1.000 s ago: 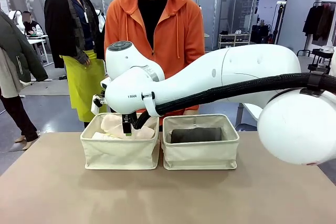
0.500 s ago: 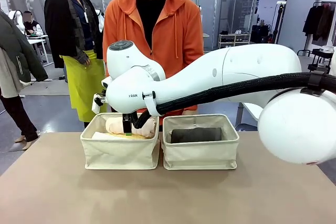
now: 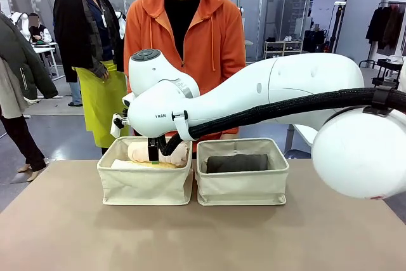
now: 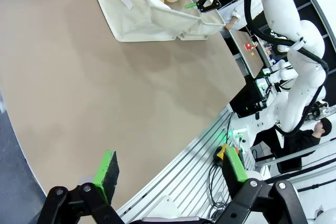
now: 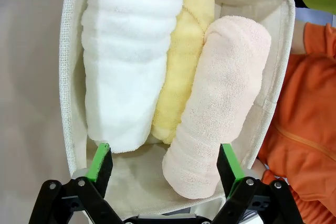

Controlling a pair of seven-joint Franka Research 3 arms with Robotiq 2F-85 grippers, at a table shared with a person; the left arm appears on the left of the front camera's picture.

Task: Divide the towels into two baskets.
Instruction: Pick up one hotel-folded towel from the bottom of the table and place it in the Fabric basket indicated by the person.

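I see the right gripper (image 5: 164,163) fingers spread apart over the left basket (image 3: 144,185); white towel (image 5: 128,51), yellow towel (image 5: 184,61), pink-beige towel (image 5: 218,103) lie just beyond them. Left gripper (image 4: 170,169) fingers apart. Grey towel (image 3: 236,164) in right basket (image 3: 242,188).

At your twelve o'clock a person in an orange hoodie (image 3: 186,36) stands at the far edge of the tan table (image 3: 190,233). At about ten o'clock another person wears a black jacket and a yellow-green apron (image 3: 101,99). Farther off at nine o'clock a grey coat (image 3: 22,61) shows. At two o'clock stand a shelf unit (image 3: 283,47) and dark clothes on a rack (image 3: 387,26).
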